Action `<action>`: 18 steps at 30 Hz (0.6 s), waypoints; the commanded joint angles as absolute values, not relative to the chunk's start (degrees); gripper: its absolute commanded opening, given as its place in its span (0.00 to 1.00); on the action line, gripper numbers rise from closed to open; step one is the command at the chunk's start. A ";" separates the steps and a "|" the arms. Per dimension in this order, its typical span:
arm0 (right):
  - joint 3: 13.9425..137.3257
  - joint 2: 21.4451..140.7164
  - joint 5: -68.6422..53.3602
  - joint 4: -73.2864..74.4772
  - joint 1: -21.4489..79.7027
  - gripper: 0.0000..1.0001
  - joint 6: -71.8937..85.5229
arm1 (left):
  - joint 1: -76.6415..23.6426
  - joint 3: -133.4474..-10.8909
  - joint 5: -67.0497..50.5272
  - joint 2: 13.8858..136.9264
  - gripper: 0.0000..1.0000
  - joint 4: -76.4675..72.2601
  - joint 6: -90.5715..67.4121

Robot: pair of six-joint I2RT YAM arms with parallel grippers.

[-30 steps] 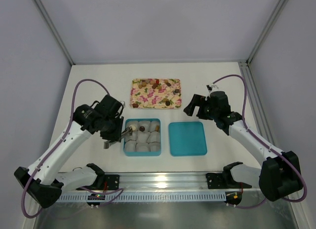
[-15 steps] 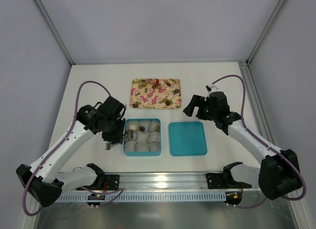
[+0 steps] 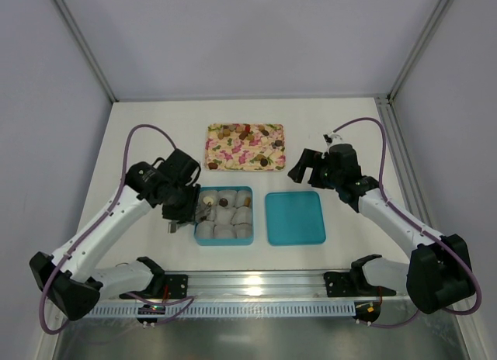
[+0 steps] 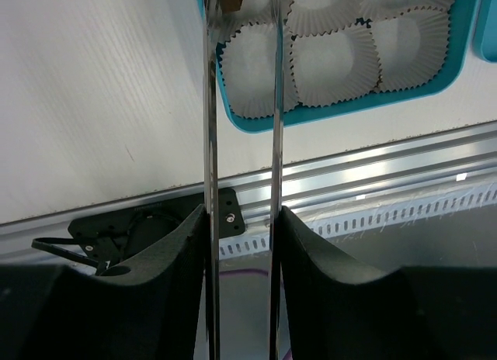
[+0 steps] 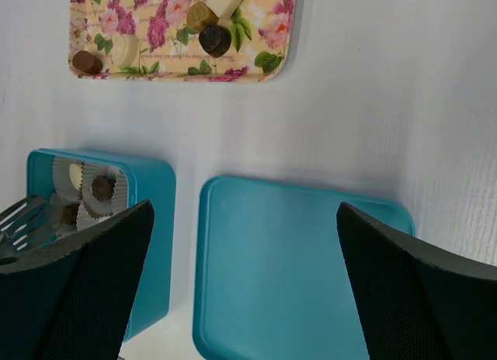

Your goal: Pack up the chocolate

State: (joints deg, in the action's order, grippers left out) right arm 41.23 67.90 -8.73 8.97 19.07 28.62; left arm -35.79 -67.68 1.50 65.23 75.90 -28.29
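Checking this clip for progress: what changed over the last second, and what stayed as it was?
The left gripper, holding metal tongs over the teal box of paper cups, shifted slightly right and farther from the arm bases, and its jaws began to open. Whether the chocolate at the tong tips was released can't be told. The right gripper stayed wide open, hovering; the floral tray and teal lid did not move.

box (image 3: 223, 215): glossy teal plastic | cups (image 4: 334, 61): matt pleated paper | tongs (image 4: 241, 104): shiny metal
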 commanded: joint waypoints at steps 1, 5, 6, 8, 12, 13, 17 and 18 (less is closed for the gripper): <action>41.40 67.50 -8.88 6.50 19.34 1.00 28.74 | -36.04 -72.94 2.11 65.82 0.40 76.19 -27.60; 42.36 67.41 -8.79 7.29 19.34 1.00 28.21 | -36.03 -82.06 0.79 67.93 0.40 78.13 -26.54; 42.54 67.33 -8.79 7.47 19.42 1.00 28.13 | -35.95 -83.74 0.97 68.37 0.40 78.22 -26.63; 42.80 67.32 -8.79 7.56 19.42 1.00 27.95 | -36.04 -87.52 2.80 70.57 0.41 78.40 -26.63; 43.42 67.76 -9.14 8.00 19.34 1.00 27.77 | -35.86 -91.13 8.16 76.63 0.43 76.48 -26.37; 43.50 67.76 -9.40 8.00 19.42 1.00 27.69 | -35.60 -92.88 9.04 78.12 0.43 75.94 -26.11; 44.03 67.41 -9.76 8.79 19.34 1.00 27.16 | -34.37 -96.85 14.06 86.29 0.43 74.27 -23.91; 44.03 67.24 -9.76 9.05 19.34 1.00 27.07 | -34.02 -97.46 13.89 88.92 0.43 72.88 -22.95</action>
State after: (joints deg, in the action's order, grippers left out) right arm 41.41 67.90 -9.23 9.21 19.07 28.32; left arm -35.09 -94.63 9.52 84.62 76.09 -25.87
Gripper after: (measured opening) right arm 0.996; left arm 0.432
